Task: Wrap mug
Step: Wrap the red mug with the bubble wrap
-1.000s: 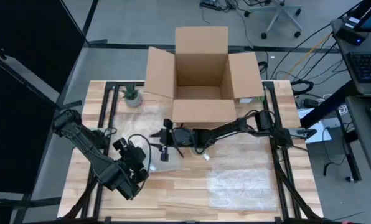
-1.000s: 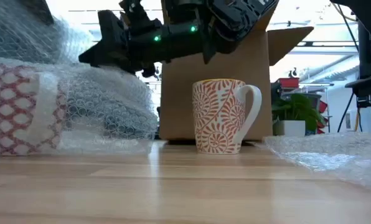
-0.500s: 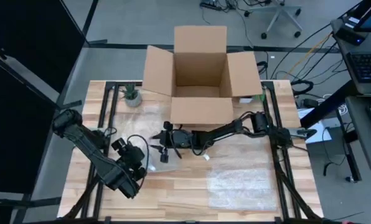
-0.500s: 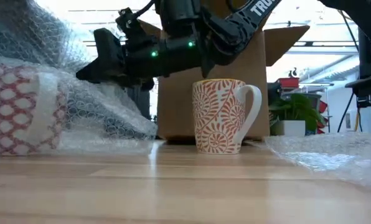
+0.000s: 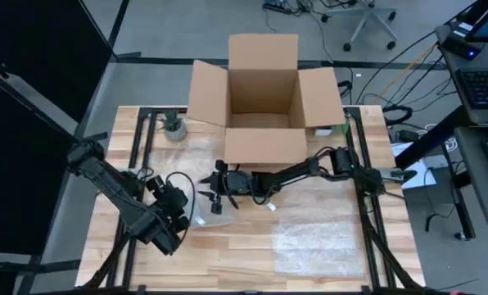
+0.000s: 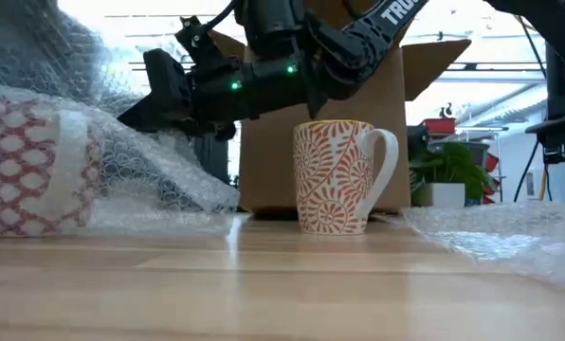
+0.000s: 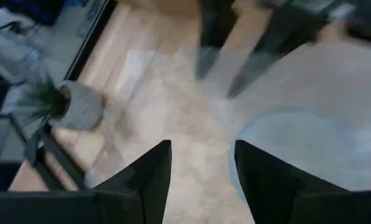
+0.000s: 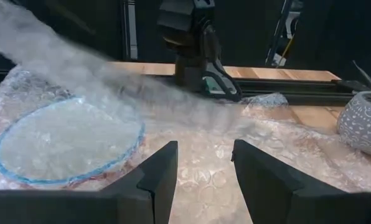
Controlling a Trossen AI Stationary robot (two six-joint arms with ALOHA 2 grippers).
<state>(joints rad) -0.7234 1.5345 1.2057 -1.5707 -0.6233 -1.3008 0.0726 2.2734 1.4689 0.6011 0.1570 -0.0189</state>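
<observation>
A red-and-white patterned mug (image 6: 36, 170) lies in a sheet of bubble wrap (image 6: 159, 161) left of the table's middle. Its blue rim (image 8: 67, 140) shows through the wrap in both wrist views. My right gripper (image 5: 212, 190) reaches in from the right and hovers open just above the wrap, beside this mug (image 7: 310, 149). My left gripper (image 5: 193, 201) stands open on the mug's other side, nothing between its fingers (image 7: 154, 174). An orange-patterned mug (image 6: 335, 175) stands upright and bare on the wood, in front of the box.
An open cardboard box (image 5: 264, 98) stands at the far middle. A small potted plant (image 5: 173, 125) sits at the far left. A second bubble wrap sheet (image 5: 309, 242) lies flat at the near right. Bare wood runs along the near edge.
The raised flap of bubble wrap behind the wrapped mug has sunk lower and drawn back toward the mug. My right gripper has moved a little lower. My left gripper has drawn back slightly toward the left edge.
</observation>
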